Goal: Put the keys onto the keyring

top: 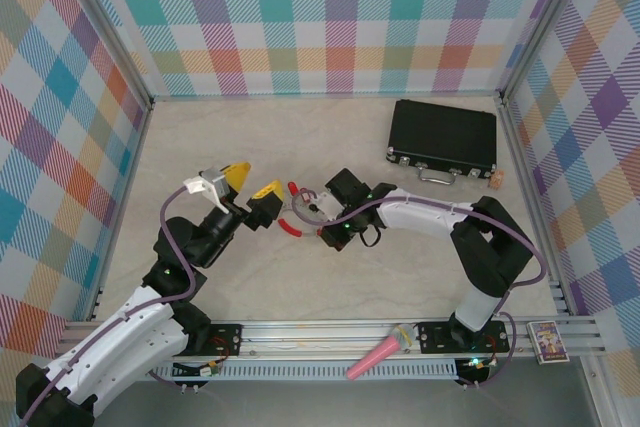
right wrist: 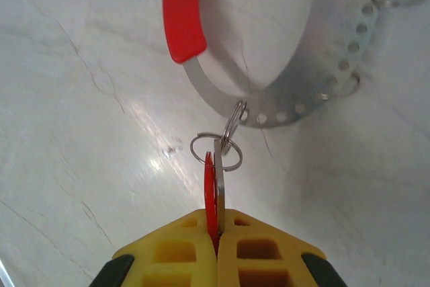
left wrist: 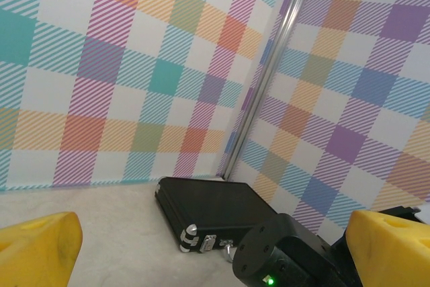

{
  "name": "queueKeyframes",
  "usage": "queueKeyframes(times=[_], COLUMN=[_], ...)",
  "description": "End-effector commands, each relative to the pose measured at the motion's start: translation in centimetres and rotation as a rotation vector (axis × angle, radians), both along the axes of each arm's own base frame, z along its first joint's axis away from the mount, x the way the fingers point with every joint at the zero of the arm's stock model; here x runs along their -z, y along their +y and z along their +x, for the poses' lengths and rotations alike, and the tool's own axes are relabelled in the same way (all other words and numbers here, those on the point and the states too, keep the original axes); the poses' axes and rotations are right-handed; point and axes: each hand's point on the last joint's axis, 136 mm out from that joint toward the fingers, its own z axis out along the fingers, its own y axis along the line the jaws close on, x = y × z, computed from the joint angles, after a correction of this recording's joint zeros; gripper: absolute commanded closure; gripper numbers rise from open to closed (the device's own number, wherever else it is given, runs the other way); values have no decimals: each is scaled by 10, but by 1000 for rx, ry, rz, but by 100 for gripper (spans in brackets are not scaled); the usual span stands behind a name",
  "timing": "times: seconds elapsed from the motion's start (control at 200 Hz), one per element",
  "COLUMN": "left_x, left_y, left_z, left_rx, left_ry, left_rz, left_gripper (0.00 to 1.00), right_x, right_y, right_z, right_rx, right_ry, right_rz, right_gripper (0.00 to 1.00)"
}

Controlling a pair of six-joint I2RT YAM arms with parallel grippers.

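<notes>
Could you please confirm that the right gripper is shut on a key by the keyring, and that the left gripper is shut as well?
Not quite: the left gripper is open, its jaws wide apart in the left wrist view. The rest holds: the right gripper is shut on a key by the keyring.
</notes>
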Motion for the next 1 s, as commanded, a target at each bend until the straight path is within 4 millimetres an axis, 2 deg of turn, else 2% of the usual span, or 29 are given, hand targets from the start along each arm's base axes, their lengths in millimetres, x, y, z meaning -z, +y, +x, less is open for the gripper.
queueKeyframes(times=[0.0,0.31,0.7,0.83,0.995], left_x=[-1,2,5,5,5], left_y=[4,4,3,3,4], left_z=[1,2,3,3,3], left_rx=[-14,-16,-15,-18,-20], left_ry=[-10,-5,-1,0,-1], left_rz=[-13,-11,-1,2,3], left_gripper=[0,0,0,0,0], right_x=[13,32,33,34,31], right_y=[-21,-41,-60,-66,-77], right_z=[-14,-24,-24,-24,-26], right_rx=[49,122,213,253,304], right_ry=[68,116,138,155,153], right_rz=[-88,-156,-180,-191,-210], right_gripper=[100,95,88,77,71])
